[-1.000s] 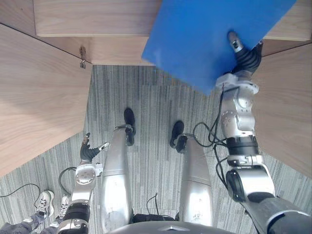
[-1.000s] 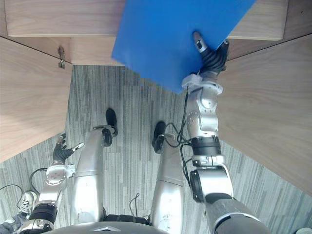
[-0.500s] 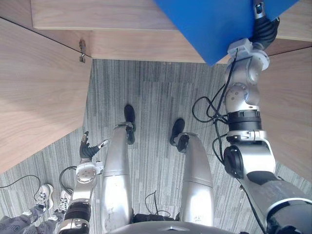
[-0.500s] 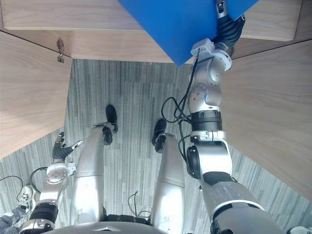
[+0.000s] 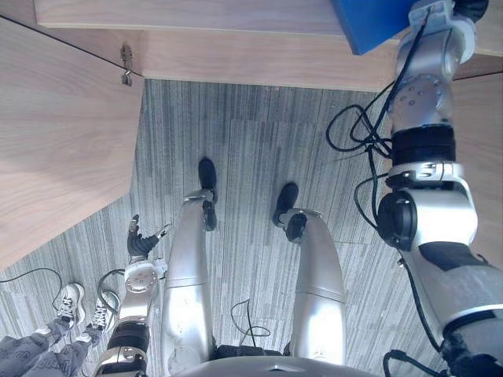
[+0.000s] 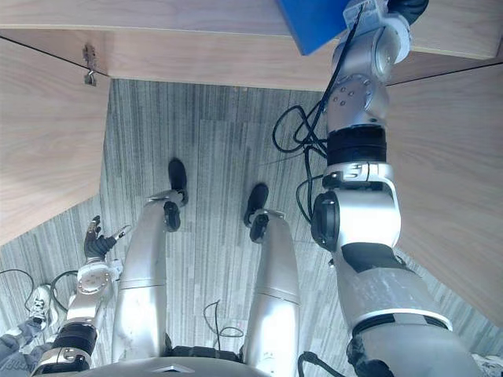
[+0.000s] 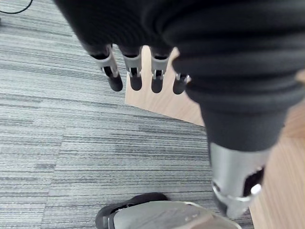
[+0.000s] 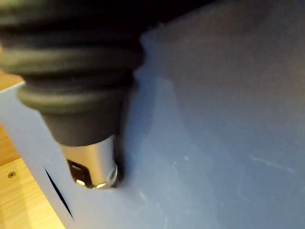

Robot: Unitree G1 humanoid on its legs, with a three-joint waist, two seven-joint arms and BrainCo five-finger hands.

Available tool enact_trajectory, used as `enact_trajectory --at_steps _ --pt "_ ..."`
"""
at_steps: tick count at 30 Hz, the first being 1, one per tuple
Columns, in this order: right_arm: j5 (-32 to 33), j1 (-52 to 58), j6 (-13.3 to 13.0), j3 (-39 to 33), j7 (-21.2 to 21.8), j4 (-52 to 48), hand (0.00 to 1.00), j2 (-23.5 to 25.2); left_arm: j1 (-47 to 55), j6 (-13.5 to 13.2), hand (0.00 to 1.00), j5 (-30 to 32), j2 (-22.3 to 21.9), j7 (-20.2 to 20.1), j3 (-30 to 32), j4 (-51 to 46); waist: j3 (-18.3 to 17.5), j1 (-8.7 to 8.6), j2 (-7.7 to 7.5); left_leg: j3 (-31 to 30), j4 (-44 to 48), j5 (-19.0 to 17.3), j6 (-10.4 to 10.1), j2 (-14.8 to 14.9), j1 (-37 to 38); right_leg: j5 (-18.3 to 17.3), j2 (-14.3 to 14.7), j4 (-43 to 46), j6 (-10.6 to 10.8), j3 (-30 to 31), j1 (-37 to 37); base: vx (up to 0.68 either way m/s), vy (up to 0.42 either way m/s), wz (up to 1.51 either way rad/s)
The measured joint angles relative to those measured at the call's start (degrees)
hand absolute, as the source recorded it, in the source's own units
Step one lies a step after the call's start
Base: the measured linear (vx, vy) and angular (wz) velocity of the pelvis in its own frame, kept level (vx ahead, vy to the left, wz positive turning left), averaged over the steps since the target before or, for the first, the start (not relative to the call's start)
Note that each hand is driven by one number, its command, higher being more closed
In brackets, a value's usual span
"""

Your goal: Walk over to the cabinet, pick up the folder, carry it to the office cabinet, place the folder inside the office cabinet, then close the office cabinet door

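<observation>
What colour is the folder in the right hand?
The flat rectangular folder is plain blue, unpatterned; right wrist view shows it best.

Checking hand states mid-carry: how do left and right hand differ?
Left hand hangs low over the carpet, fingers straight, holding nothing; right hand is up by the wooden cabinet, thumb pressed on the blue folder. Both wear dark ribbed covers.

Blue folder (image 5: 368, 23) corner over the cabinet (image 5: 236, 55), door (image 5: 55, 141) open beside the cabinet, carpet (image 5: 251, 133) before it, left hand (image 5: 141, 243) with relaxed fingers well off, shoes (image 5: 82, 308) farther still
</observation>
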Motion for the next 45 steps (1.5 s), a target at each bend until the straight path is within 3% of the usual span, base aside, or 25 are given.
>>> enact_trajectory --at_steps 13,26,38,45 --pt "6.5 -2.5 -1.6 -0.2 -1.3 4.2 0.0 -1.8 -1.5 0.9 0.0 -1.0 -0.4 1.2 0.1 3.2 -2.1 -0.06 -0.08 -0.2 -4.0 3.0 -0.3 -0.3 -0.7 1.9 0.0 -3.0 -0.5 -1.2 -0.8 0.0 -0.001 0.01" --pt "6.3 -1.6 -1.2 2.3 -2.1 4.1 0.0 -0.1 -1.5 1.0 0.0 -1.4 -0.5 2.1 0.4 3.2 -3.5 0.0 0.0 0.8 -7.0 4.6 -0.3 0.3 1.5 4.0 0.9 -6.0 -0.7 -0.8 0.6 -0.01 -0.002 -0.04" --pt "1.3 -1.6 2.3 5.0 -0.5 4.2 0.0 1.7 -2.6 0.7 0.0 -1.4 -0.5 2.1 -0.2 3.1 -4.1 -0.37 1.0 3.5 -9.9 5.5 0.3 0.8 5.2 6.0 0.9 -9.1 -0.6 -0.2 3.5 -0.01 -0.002 -0.04" --pt "-12.4 3.5 4.3 5.0 -0.6 -3.5 0.0 1.7 -4.5 0.5 0.0 -2.0 -1.7 2.1 -0.8 2.7 -4.1 -0.77 1.0 3.8 -9.9 5.6 0.5 0.9 5.9 6.5 1.0 -9.9 -0.5 -0.3 4.5 0.0 -0.001 -0.01"
